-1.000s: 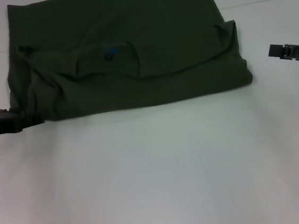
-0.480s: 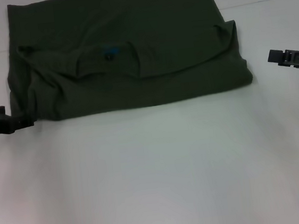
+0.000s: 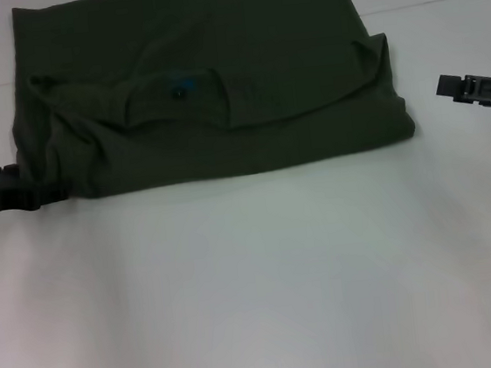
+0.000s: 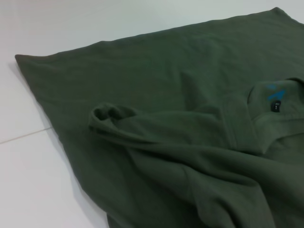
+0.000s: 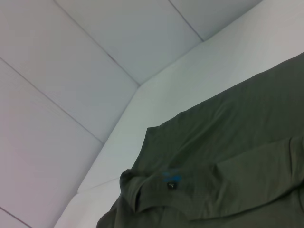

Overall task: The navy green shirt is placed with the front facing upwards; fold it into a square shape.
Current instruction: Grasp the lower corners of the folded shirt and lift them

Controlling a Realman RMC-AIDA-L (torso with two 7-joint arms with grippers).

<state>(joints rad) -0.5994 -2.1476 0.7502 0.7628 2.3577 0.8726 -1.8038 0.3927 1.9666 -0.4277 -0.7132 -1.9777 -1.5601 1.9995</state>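
The navy green shirt [image 3: 209, 91] lies on the white tabletop [image 3: 265, 287], in the far half of the head view and slightly toward the robot's left. It is folded: the near part is doubled over the rest, forming a thick near edge that runs across the tabletop and ends in a rounded corner on the robot's right. The collar opening faces up near the middle of the folded part, with a small blue print [image 3: 181, 87] visible inside it. Creases gather at the near corner on the robot's left. No chest lettering is visible.

The left gripper [image 3: 27, 194] sits low at the tabletop, at the shirt's near corner on the robot's left. Its tip is touching or just beside the cloth edge; contact cannot be confirmed. Whether its fingers are spread, pressed together or pinching cloth cannot be told.

The right gripper [image 3: 451, 88] is off the shirt on the robot's right, apart from the rounded corner and not touching the cloth. The state of its fingers cannot be told.

The left wrist view shows the shirt [image 4: 190, 118] with a bunched fold and the blue print [image 4: 275, 92]. The right wrist view shows the shirt [image 5: 228, 161], the collar and the print [image 5: 172, 179].
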